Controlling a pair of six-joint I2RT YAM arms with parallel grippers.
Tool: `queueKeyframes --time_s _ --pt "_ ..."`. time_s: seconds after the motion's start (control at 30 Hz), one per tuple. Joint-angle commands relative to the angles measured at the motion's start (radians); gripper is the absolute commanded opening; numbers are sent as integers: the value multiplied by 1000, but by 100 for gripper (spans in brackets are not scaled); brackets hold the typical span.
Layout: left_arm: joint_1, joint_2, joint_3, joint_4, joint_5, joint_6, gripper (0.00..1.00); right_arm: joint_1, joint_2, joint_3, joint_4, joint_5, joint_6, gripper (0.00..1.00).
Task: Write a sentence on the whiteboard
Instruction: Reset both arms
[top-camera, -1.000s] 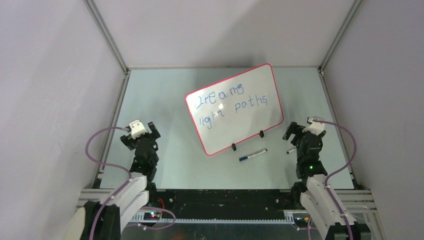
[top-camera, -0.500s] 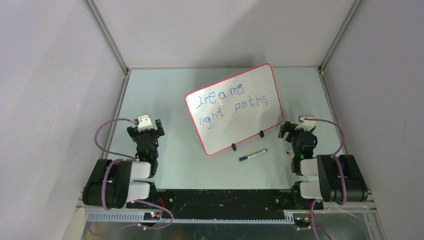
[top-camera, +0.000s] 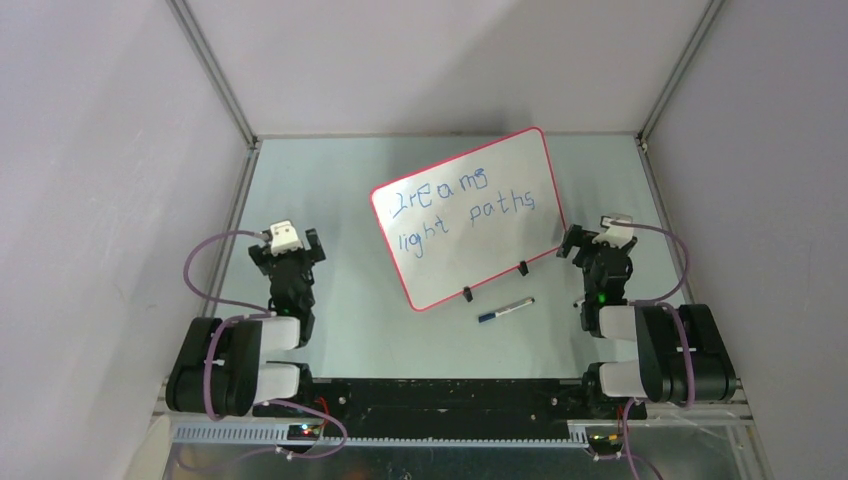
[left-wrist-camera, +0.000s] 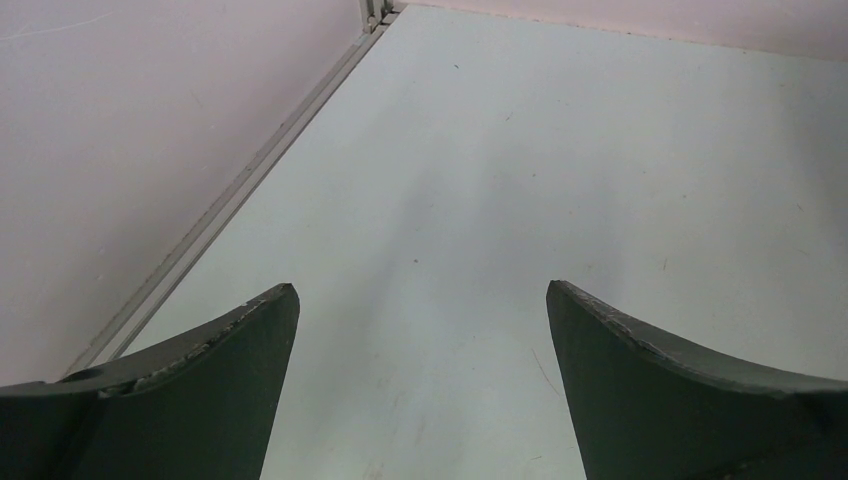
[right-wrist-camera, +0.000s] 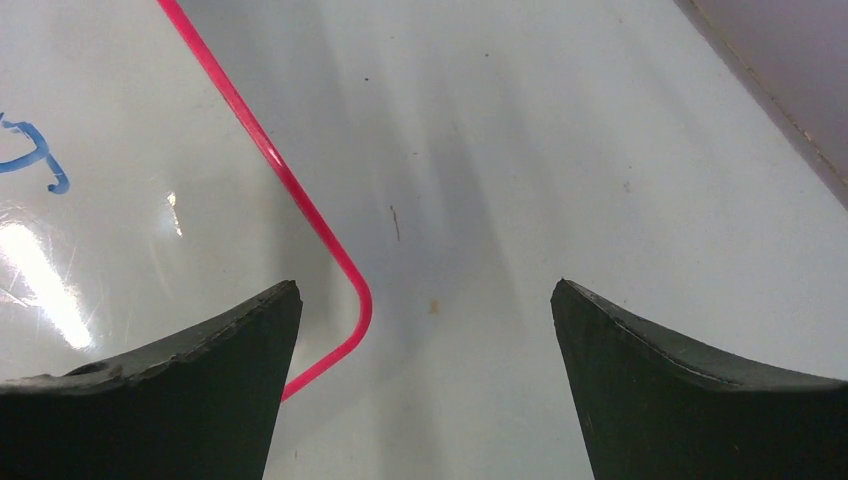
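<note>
The whiteboard (top-camera: 468, 218) lies tilted on the table's middle, glossy white with a red-pink rim and two black clip feet on its near edge. The sentence (top-camera: 462, 200) runs across it in blue marker in two lines. A blue-capped marker (top-camera: 505, 309) lies on the table just in front of the board. My left gripper (top-camera: 287, 252) sits folded back at the near left, open over bare table (left-wrist-camera: 424, 300). My right gripper (top-camera: 590, 245) rests beside the board's near right corner (right-wrist-camera: 352, 290), open with nothing between its fingers (right-wrist-camera: 230, 340).
Grey walls and metal frame rails (top-camera: 228, 235) enclose the table on the left, back and right. Both arms' bases (top-camera: 240, 365) sit folded at the near edge. The table wall edge (left-wrist-camera: 240, 185) runs close on the left gripper's left.
Both arms have changed posture, the upper links now lying low at the near edge. The grippers shifted slightly away from me. The board and marker have not moved.
</note>
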Motion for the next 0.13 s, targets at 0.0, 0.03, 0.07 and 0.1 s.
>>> queueKeyframes --time_s 0.0,0.03,0.07,0.1 --pt "19 -9 35 1 32 -11 99 5 6 15 21 36 2 99" --pt "25 -10 46 -13 44 -15 99 5 7 15 22 36 2 99" --pt "35 -12 49 -34 59 -15 99 5 6 16 22 36 2 99" --pt "38 -14 50 -34 61 -16 99 6 6 16 22 37 3 99"
